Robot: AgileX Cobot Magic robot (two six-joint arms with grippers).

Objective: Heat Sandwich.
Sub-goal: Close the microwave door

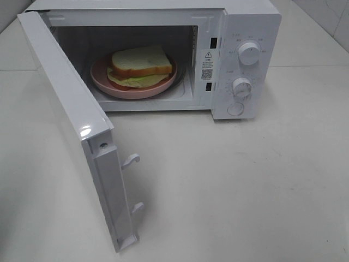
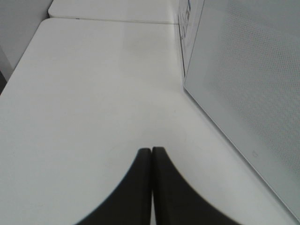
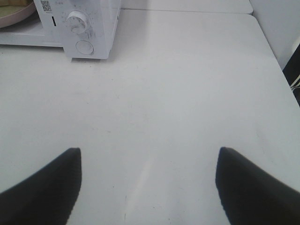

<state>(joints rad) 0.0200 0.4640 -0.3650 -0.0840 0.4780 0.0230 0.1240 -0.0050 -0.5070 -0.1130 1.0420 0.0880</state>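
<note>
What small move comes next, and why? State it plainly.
Probably swing the door shut with the left end effector. The sandwich already sits on the pink plate inside the microwave, the door stands wide open, and the left end effector is shut, beside the door's outer face.

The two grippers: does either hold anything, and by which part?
Nothing is held. The left gripper is shut on nothing; the right gripper is open and empty.

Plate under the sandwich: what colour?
Pink. The plate shows best in the exterior high view; the right wrist view catches only its edge.
</note>
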